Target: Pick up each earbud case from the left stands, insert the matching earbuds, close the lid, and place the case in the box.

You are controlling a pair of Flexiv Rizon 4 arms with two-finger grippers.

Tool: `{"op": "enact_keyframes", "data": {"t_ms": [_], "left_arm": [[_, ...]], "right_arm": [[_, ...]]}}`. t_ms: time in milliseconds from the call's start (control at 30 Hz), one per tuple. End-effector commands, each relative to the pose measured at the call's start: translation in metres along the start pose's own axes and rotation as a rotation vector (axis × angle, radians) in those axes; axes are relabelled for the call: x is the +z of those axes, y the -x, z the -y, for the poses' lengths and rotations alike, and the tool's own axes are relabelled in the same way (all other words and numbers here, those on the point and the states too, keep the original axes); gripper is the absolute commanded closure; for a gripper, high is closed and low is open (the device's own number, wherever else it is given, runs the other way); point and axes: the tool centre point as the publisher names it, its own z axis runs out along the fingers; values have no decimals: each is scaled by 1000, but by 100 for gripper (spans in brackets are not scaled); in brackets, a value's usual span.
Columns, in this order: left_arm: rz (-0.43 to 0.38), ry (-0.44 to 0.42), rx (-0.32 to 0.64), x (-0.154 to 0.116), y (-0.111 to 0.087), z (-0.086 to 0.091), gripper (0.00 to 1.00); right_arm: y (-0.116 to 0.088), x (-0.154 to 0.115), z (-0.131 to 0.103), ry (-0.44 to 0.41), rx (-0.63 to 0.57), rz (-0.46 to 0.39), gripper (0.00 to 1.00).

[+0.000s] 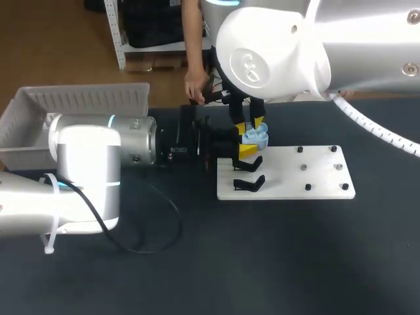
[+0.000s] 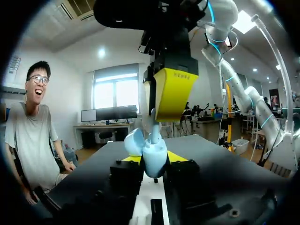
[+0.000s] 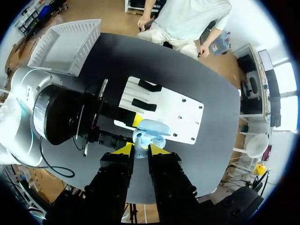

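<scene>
Head view: case in left jaws

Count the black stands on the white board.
2. One black plastic stand sits on the flat white board close by the light blue earbud case; the other is nearer the board's robot-side edge. Another may be hidden under the case.

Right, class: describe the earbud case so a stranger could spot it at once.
Start at the white board on the dark table. Over its far left corner, the left hand grips the earbud case. It is the only pale blue thing, lid open, beside two black stands.
</scene>
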Motion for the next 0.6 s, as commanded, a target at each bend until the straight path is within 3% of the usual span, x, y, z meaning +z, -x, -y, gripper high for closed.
{"op": "enact_keyframes", "data": {"t_ms": [33, 600], "left_arm": [[3, 5, 3, 1, -1, 1, 100], [3, 5, 3, 1, -1, 1, 100]], "right_arm": [[0, 1, 2, 0, -1, 5, 100], [-1, 6, 2, 1, -8, -1, 100]]}}
